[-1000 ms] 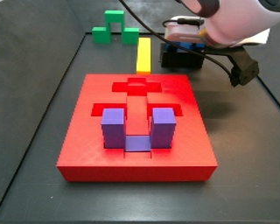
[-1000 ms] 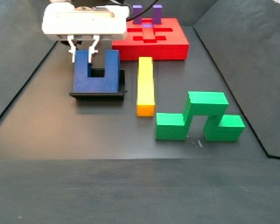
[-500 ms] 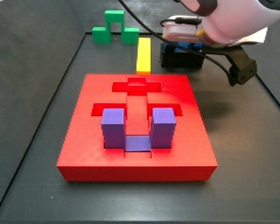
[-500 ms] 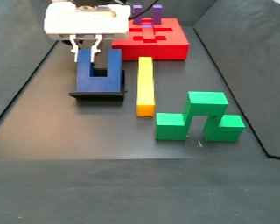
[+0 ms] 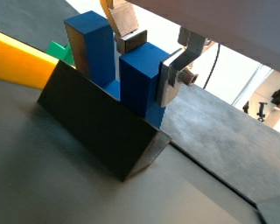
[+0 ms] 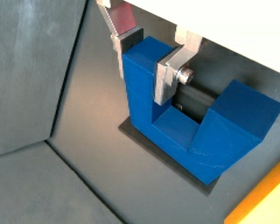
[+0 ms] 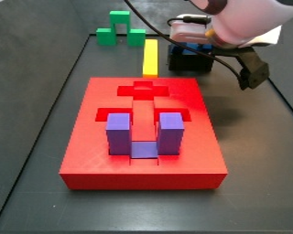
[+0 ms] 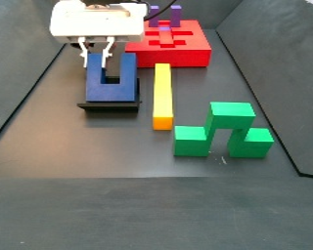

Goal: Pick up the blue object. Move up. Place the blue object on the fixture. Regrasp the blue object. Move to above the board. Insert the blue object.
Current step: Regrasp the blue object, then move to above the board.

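Comparing with the shots from half a second and a full second back, pretty much nothing had moved: the gripper (image 8: pixel 99 51) had shifted only slightly over the fixture (image 8: pixel 109 102), and the blue object (image 8: pixel 110 76) had moved with it.

In both wrist views the silver fingers (image 6: pixel 168 77) sat on either side of one prong of the blue object (image 6: pixel 189 114), jaws narrow, the plates right up against the prong's faces. Whether they were actually squeezing or just touching, I couldn't tell. The blue object (image 5: pixel 125 70) stood upright on the black fixture (image 5: pixel 94 124), prongs up.

Over in a side view, the red board (image 7: pixel 143 137) lay nearer the camera with a purple U-block (image 7: pixel 144 135) sitting in it, and the yellow bar (image 8: pixel 162 94) lay just beside the fixture, green blocks (image 8: pixel 225 131) further off.
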Available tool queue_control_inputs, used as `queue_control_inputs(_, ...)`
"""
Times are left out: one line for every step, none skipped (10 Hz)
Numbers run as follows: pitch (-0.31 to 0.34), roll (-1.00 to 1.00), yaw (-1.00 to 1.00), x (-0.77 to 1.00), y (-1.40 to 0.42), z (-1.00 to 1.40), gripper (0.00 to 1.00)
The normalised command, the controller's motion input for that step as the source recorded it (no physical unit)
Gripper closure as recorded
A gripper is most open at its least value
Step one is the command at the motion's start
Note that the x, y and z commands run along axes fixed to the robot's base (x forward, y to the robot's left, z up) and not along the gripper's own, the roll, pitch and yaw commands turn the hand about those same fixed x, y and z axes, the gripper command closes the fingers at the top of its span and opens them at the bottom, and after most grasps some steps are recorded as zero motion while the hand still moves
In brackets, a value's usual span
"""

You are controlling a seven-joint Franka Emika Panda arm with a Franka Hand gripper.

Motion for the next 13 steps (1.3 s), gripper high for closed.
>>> queue_control_inputs(0.000, 0.00, 0.00, 0.00, 0.00, 0.00, 1.00)
queue_control_inputs(0.000, 0.00, 0.00, 0.00, 0.00, 0.00, 1.00)
queue_control_inputs(0.000, 0.00, 0.00, 0.00, 0.00, 1.40, 1.00)
queue_control_inputs(-0.005, 0.00, -0.03, -0.01, -0.01, 1.40, 1.00)
queue_control_inputs(-0.008, -0.03, -0.02, -0.03, 0.00, 1.40, 1.00)
queue_control_inputs(-0.012, -0.01, -0.01, -0.02, 0.01, 1.40, 1.00)
queue_control_inputs(0.040, 0.02, -0.02, 0.00, -0.01, 1.40, 1.00)
queue_control_inputs(0.057, 0.01, -0.02, 0.00, -0.02, 1.40, 1.00)
queue_control_inputs(0.064, -0.01, -0.01, 0.01, 0.00, 1.40, 1.00)
queue_control_inputs(0.073, -0.01, 0.00, 0.01, 0.00, 0.93, 1.00)
queue_control_inputs(0.086, 0.00, 0.01, 0.02, -0.02, 0.51, 1.00)
queue_control_inputs(0.093, 0.02, 0.03, 0.05, -0.02, 0.20, 1.00)
queue_control_inputs(0.123, -1.00, 0.06, -1.16, -1.40, 0.28, 1.00)
